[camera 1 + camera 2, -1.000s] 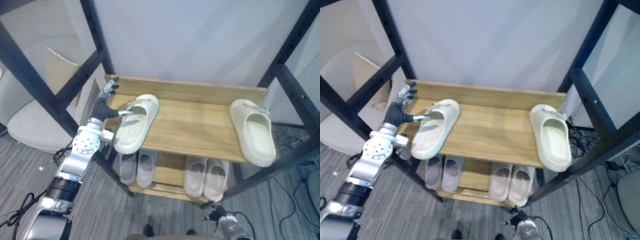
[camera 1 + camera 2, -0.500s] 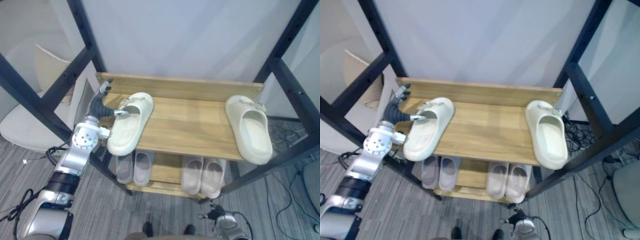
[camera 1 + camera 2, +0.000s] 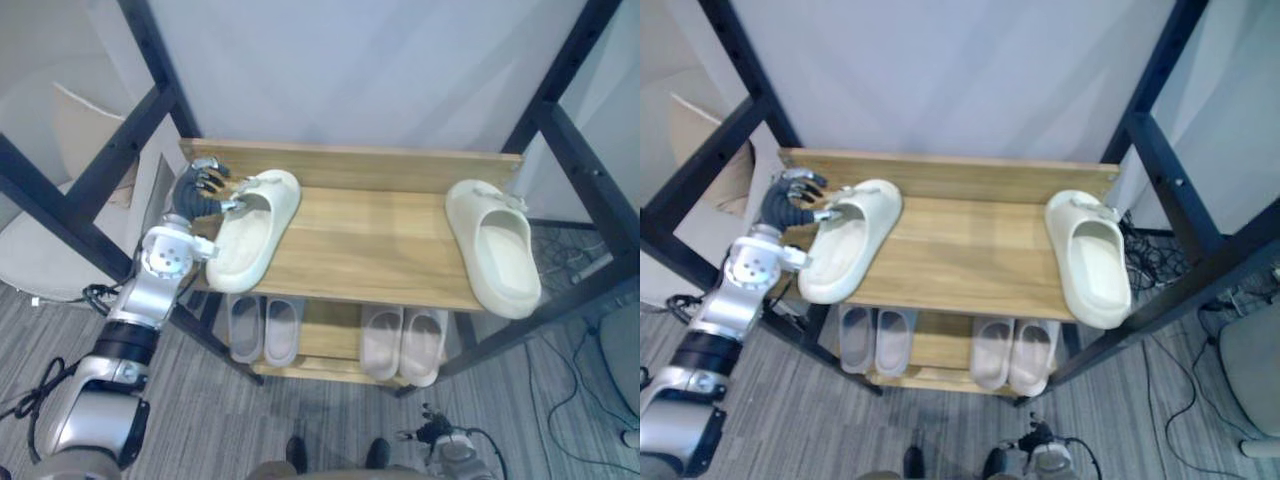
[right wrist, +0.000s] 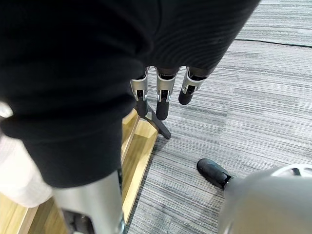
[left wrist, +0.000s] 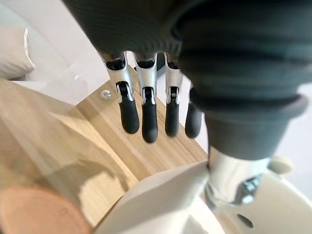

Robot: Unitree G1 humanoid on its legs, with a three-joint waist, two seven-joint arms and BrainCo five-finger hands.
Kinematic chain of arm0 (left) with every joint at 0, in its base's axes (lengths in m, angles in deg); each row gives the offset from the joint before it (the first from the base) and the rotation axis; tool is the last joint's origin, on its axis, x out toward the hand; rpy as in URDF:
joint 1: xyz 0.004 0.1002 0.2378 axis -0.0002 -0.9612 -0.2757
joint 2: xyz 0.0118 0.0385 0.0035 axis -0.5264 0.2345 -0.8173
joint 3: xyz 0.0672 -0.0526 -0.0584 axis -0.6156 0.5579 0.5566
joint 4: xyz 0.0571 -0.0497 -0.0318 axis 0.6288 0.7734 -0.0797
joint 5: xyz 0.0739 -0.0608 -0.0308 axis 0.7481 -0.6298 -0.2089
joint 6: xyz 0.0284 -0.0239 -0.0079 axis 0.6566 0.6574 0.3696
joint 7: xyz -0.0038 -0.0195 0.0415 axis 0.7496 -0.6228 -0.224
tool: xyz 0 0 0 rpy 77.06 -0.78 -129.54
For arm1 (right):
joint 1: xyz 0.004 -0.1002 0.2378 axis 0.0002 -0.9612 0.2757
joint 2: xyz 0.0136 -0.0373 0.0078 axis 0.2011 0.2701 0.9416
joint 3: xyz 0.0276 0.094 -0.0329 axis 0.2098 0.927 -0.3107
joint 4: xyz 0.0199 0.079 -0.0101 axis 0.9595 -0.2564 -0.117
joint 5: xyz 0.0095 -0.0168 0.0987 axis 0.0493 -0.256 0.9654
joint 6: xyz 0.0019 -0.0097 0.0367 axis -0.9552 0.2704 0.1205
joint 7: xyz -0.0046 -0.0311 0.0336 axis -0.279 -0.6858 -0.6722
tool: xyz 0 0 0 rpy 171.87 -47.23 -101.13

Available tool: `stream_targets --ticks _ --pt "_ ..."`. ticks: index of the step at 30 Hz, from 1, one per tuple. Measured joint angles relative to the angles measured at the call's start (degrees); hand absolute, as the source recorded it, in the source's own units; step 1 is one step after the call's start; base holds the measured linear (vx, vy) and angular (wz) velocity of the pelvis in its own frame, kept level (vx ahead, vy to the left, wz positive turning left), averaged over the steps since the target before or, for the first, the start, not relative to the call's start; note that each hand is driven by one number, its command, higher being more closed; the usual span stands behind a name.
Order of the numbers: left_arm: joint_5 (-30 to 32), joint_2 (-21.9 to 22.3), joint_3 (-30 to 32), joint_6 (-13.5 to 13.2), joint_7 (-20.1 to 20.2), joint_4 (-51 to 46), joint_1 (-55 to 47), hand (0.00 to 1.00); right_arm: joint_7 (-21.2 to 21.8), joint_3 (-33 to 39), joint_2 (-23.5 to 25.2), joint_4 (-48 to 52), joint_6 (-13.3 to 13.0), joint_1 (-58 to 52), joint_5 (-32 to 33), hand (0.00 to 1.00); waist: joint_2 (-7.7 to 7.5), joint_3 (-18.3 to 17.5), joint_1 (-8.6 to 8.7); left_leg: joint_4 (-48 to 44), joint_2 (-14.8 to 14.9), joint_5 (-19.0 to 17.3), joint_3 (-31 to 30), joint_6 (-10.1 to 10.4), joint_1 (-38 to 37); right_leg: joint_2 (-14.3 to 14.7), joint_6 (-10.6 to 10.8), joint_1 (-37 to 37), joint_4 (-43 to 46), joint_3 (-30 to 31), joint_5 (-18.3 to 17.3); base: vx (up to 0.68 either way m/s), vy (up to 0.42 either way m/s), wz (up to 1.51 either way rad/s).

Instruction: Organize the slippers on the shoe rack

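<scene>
Two cream slippers lie on the wooden top shelf point(image 3: 360, 250) of the shoe rack. The left slipper point(image 3: 250, 235) sits askew at the shelf's left end, its heel over the front edge. The right slipper point(image 3: 492, 245) lies at the right end, its heel also past the edge. My left hand point(image 3: 198, 190) is at the left slipper's strap point(image 5: 161, 195). Its thumb presses on the strap and its fingers point(image 5: 148, 124) curl down beside the strap's outer edge. Low beside the rack, my right hand point(image 4: 163, 105) hangs over the floor with straight fingers, holding nothing.
Two more pairs of pale slippers point(image 3: 262, 325) point(image 3: 405, 340) stand side by side on the lower shelf. Black frame posts point(image 3: 100, 170) cross at both sides of the rack. A white chair point(image 3: 40, 250) stands to the left, and cables point(image 3: 575, 260) lie on the floor at right.
The left hand's fingers have gone from spread to curled beside the slipper's strap. The camera has shifted; the slippers keep their places on the shelf.
</scene>
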State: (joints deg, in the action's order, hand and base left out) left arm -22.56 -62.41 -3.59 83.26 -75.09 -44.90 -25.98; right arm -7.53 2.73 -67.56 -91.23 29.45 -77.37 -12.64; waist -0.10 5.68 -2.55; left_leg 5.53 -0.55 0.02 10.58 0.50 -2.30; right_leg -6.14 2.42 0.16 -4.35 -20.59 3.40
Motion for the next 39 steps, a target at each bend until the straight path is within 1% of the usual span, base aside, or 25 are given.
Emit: stream_targets --ticks 4,9,13,17,23,24,28,30,34,39 --pt "-0.4 0.0 -0.1 0.0 0.0 0.0 0.1 1.00 0.0 0.0 0.6 0.0 0.0 0.0 0.0 0.00 -0.02 0.2 0.31 0.0 0.0 0.1 0.0 0.1 0.0 -0.1 0.0 0.0 0.0 0.0 0.1 -0.02 0.007 -0.01" --pt "-2.2 0.1 -0.5 -0.1 0.7 0.0 0.1 1.00 0.0 0.0 1.4 0.0 0.2 -0.1 0.0 0.00 -0.03 0.2 0.39 0.1 -0.1 0.3 0.0 -0.3 0.0 -0.3 0.1 0.0 -0.1 0.1 0.4 0.00 0.000 0.00" --pt "-2.4 1.0 -1.0 -0.3 0.9 -0.3 0.1 1.00 0.0 0.0 1.4 0.0 0.2 -0.1 0.0 0.00 -0.04 0.2 0.39 0.1 -0.2 0.4 -0.1 -0.4 0.0 -0.4 0.2 0.1 -0.2 0.0 0.5 0.00 0.000 0.00" --pt "-3.8 3.2 -1.8 -0.1 0.9 -2.2 -0.7 1.00 -0.1 -0.1 1.4 0.0 0.3 -0.1 0.0 0.00 -0.04 0.2 0.38 0.2 -0.5 0.6 -0.2 -0.7 -0.1 -0.7 0.3 0.2 -0.2 -0.2 0.7 0.00 0.020 0.02" --pt "-5.2 6.9 -3.1 0.0 0.0 -8.5 -3.8 1.00 -0.1 -0.5 1.4 0.0 0.5 -0.1 0.0 0.00 -0.06 0.3 0.46 0.3 -1.1 0.8 -0.3 -1.0 -0.4 -1.2 0.7 1.0 -0.7 -0.2 1.3 0.00 0.032 0.01" --pt "-5.7 7.5 -3.7 0.0 -0.6 -9.3 -3.8 1.00 -0.1 -0.5 1.4 0.0 0.7 0.0 0.0 0.00 -0.07 0.3 0.45 0.3 -1.1 0.8 -0.3 -1.0 -0.5 -1.2 0.7 1.0 -0.7 -0.3 1.3 0.00 0.000 0.00" --pt "-6.8 9.1 -5.2 -0.1 -0.8 -13.4 -3.8 1.00 -0.1 -1.2 1.3 0.0 0.8 0.2 0.0 0.00 -0.07 0.3 0.57 0.3 -1.2 0.8 -0.4 -1.0 -0.8 -1.3 0.7 1.2 -0.7 -0.4 1.3 0.00 0.008 0.00" --pt "-7.2 10.0 -6.0 -0.4 -0.8 -14.8 -3.8 1.00 -0.1 -2.1 1.2 0.0 0.9 0.3 0.0 0.00 -0.06 0.3 0.88 0.3 -1.3 0.8 -0.4 -1.0 -0.8 -1.2 0.7 1.3 -0.7 -0.5 1.3 0.00 0.000 0.00" --pt "-9.0 10.9 -7.8 -0.8 -0.7 -15.0 -3.8 1.00 -0.1 -2.3 1.2 0.0 1.3 0.8 0.0 0.00 0.00 0.3 2.11 0.3 -1.3 0.8 -0.6 -1.0 -1.5 -1.2 0.7 2.0 -0.7 -0.6 1.3 0.00 0.003 -0.01" --pt "-9.1 11.8 -9.6 -1.0 -0.7 -15.3 -3.8 1.00 -0.1 -2.7 1.0 0.0 1.4 1.1 0.0 0.00 0.40 0.3 2.65 0.3 -1.2 0.8 -0.4 -1.0 -1.7 -1.2 0.7 2.0 -0.7 -0.5 1.3 -0.01 0.005 -0.02"
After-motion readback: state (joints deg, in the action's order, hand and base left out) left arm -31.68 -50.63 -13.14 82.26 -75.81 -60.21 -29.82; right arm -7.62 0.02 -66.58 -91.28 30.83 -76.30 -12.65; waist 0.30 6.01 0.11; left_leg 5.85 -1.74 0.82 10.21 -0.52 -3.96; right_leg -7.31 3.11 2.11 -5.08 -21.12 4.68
